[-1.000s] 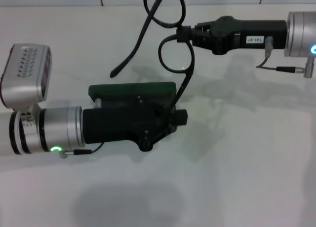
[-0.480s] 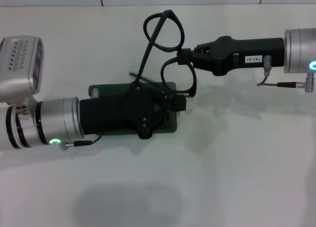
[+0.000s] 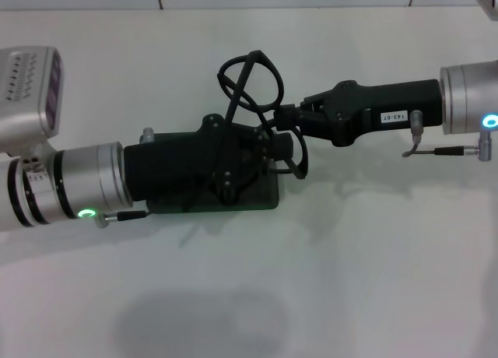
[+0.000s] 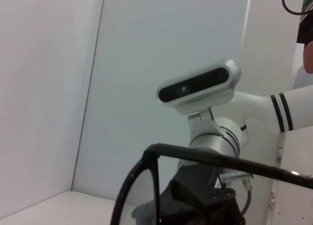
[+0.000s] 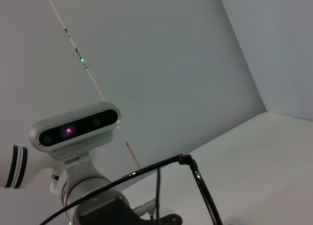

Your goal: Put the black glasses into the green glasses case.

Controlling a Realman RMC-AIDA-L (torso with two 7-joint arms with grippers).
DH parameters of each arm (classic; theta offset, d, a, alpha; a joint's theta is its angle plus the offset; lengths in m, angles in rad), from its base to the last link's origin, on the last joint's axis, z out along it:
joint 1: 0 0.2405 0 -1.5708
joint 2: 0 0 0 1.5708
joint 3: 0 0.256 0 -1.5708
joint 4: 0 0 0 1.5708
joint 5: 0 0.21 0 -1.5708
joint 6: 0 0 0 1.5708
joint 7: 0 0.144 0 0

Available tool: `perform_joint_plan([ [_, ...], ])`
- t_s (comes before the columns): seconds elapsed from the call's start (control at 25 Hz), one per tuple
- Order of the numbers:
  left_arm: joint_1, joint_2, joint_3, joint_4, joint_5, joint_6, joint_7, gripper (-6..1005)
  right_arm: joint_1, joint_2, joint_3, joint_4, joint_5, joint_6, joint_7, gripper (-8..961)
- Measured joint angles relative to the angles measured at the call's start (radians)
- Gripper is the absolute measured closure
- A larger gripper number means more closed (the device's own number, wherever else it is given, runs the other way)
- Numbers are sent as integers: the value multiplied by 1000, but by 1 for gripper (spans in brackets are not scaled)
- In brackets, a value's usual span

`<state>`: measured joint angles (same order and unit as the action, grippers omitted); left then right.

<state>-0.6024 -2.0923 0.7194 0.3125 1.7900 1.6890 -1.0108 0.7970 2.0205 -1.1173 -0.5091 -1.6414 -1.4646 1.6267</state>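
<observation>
Taking the green glasses case (image 3: 261,201) as my landmark: it lies flat on the white tabletop (image 3: 350,280), and nearest to me only its near edge and its corner on my right show, because my left hand (image 3: 268,157) sits directly over it and covers most of it. That hand is pressed together, and its dark body hides the case's lid from me. Whether the case stands open under there I cannot see either.

Just past the case's right end, my right hand (image 3: 292,118) reaches in from the right and is pinching the black glasses (image 3: 250,82) by the frame near the bridge. One lens ring stands up beyond the case's far edge, well clear of the tabletop; the other ring and a temple arm hang down beside the case's right end, crossing in front of my left hand. The left wrist view shows the frame (image 4: 146,186) passing close by.

By my judgement the job is partway: the glasses are lifted and brought up to the case, but they are not inside it yet. What is left is lowering them in and letting go.
</observation>
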Motion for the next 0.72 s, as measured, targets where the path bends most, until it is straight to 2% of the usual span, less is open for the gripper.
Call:
perform_joint_plan([
  [0.72, -8, 1, 0, 2, -3, 0, 0, 997, -1, 0, 7, 1, 4, -26, -28, 915],
])
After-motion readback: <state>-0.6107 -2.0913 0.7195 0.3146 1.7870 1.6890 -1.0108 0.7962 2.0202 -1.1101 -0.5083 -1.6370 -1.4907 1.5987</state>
